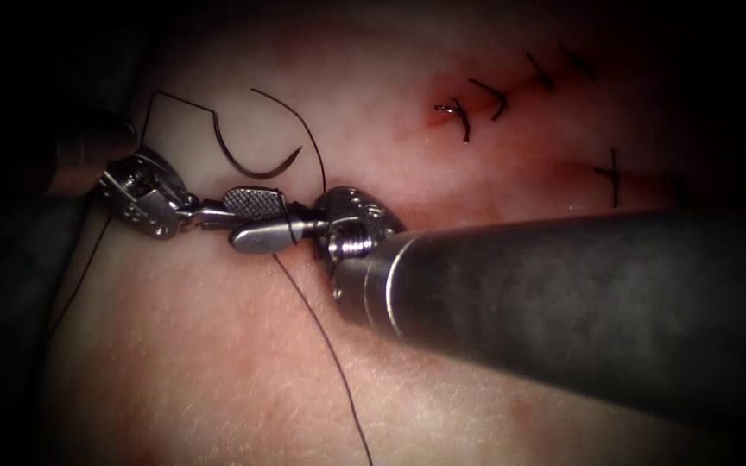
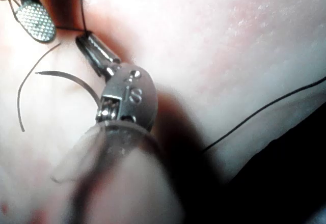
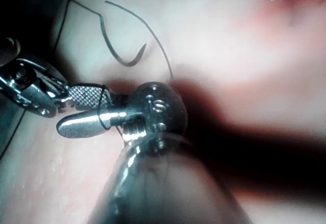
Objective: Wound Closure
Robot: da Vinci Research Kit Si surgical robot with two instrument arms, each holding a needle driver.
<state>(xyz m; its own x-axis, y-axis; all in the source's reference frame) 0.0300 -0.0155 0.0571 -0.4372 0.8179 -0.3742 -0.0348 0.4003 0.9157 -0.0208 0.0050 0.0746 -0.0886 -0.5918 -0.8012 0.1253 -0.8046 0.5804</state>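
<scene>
I see pale tissue (image 1: 218, 345), 2 tools, 1 needle, 1 thread.
My left tool (image 1: 205, 213) is clenched on the thread (image 1: 330, 354); the needle (image 1: 252, 164) lies free on the tissue just above both tips; my right tool (image 1: 256, 220) gapes, thread across its jaws; stitched cut (image 1: 511, 91) far right.

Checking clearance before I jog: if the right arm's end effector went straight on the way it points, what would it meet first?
Most likely the left end effector, almost tip to tip with the right end effector, whose open jaws straddle the thread. Depth is unclear.
</scene>
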